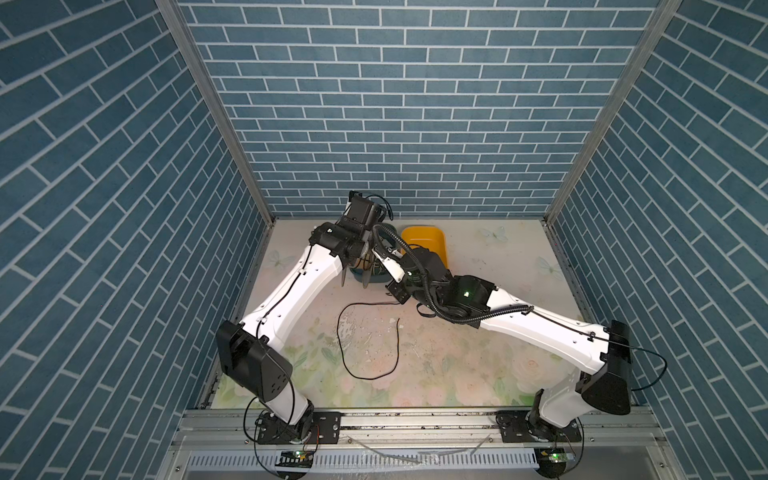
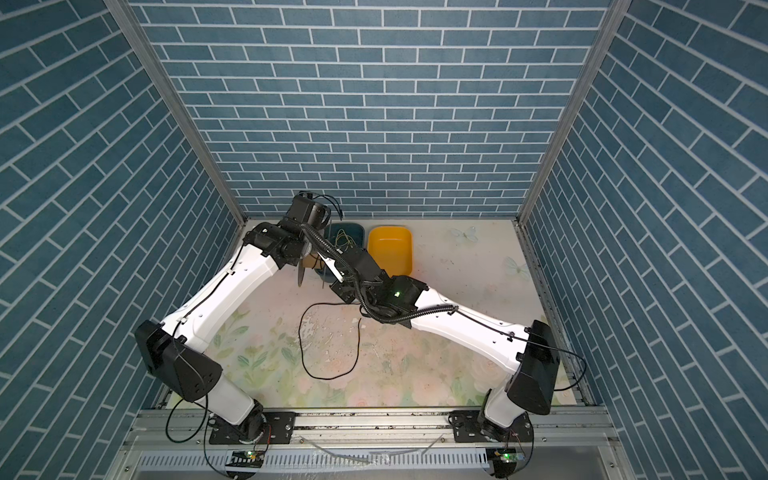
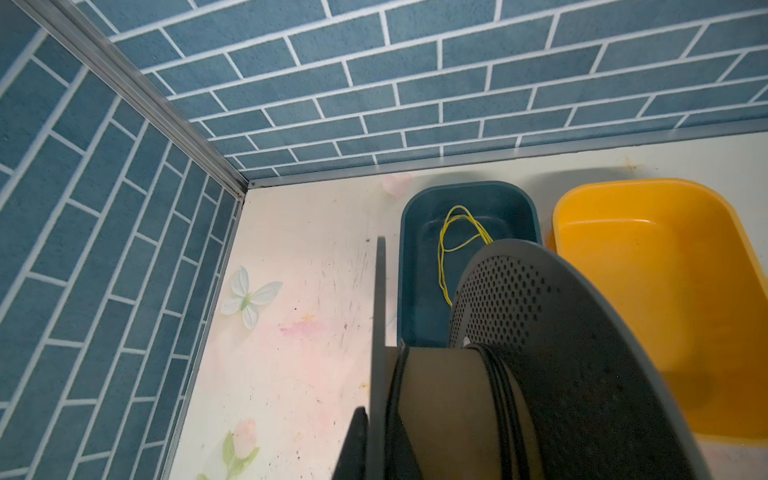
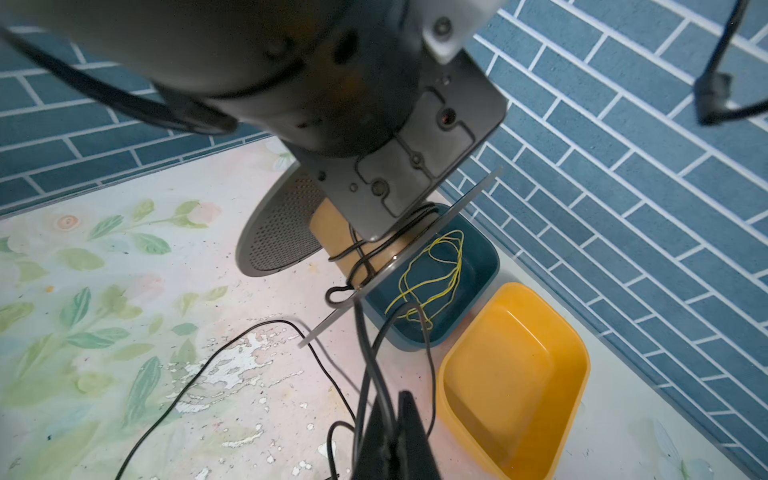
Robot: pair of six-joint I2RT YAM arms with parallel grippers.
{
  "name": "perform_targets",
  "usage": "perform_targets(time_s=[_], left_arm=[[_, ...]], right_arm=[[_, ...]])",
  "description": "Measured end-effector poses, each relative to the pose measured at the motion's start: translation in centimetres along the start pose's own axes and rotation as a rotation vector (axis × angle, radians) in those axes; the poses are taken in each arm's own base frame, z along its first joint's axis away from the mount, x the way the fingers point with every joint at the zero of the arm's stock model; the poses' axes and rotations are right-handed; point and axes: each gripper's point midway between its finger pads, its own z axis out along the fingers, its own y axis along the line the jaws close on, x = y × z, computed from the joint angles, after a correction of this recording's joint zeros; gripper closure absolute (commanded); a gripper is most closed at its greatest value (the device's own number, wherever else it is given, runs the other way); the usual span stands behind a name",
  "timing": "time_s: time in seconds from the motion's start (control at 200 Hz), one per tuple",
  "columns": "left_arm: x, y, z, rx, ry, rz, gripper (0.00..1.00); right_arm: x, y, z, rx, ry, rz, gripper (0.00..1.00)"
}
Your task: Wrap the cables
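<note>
You have two arms, one spool, one cord, two tubs and one loose wire. On the left, your left claw (image 1: 355,259) is pressed together on a grey perforated-flange spool with a tan card core (image 3: 449,395), held off the floral-print counter (image 1: 457,374) near its back left corner. The thin glossy black cord (image 1: 340,336) has a few turns around that core. From there it runs to your right claw (image 4: 392,436), just beside the spool, which pinches it. The rest lies in one wide open loop on the counter in front of both claws. Behind the spool sits a dark teal plastic tub (image 3: 465,185) holding a thin yellow-green wire (image 3: 442,249). A yellow plastic tub (image 3: 623,183) stands just beside it on the right, both near the back wall. The counter's right side and front lie open.
</note>
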Motion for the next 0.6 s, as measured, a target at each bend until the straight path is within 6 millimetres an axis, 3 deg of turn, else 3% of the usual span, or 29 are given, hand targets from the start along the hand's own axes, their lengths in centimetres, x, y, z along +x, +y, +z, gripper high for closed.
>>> perform_targets(time_s=[0.22,0.6], left_arm=[[2.0,-1.7,-0.8,0.076,0.063,0.080,1.00],[3.4,-5.2,-3.5,0.216,0.078,0.213,1.00]], right_arm=[[1.0,-4.1,0.9,0.060,0.035,0.033,1.00],[1.8,-7.5,2.7,0.055,0.096,0.073,1.00]])
